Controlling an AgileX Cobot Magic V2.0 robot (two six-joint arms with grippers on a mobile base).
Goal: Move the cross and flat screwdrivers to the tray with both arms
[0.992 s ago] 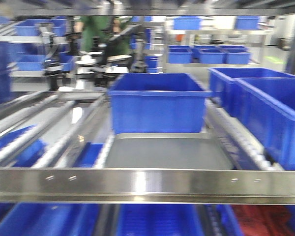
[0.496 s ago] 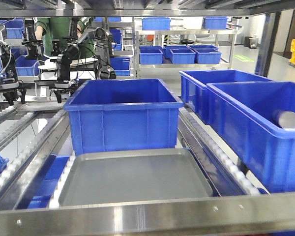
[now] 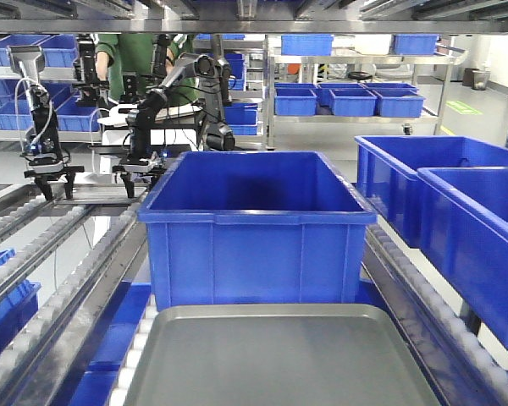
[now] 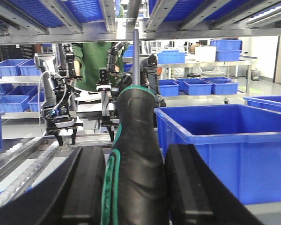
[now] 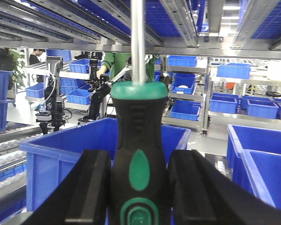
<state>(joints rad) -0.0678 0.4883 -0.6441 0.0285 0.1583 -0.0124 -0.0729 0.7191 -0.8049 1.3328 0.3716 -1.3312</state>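
The left screwdriver (image 4: 136,136) stands upright in the left wrist view. Its black-and-green handle is clamped between the two black fingers (image 4: 90,183) of the left gripper (image 4: 136,187), with the silver shaft pointing up. I cannot read the tip type. A deep blue bin (image 4: 225,150) sits beyond it, to the right.

In the right wrist view, the right screwdriver (image 5: 136,136) is also upright. The right gripper (image 5: 138,187) grips its handle on both sides. The shaft leaves the top edge of the frame, so I cannot tell the tip type.

In the front view, the tray (image 3: 279,364) lies at bottom centre, directly in front of the blue bin (image 3: 254,228). I cannot tell whether they touch. Roller rails (image 3: 76,283) run alongside to the left.
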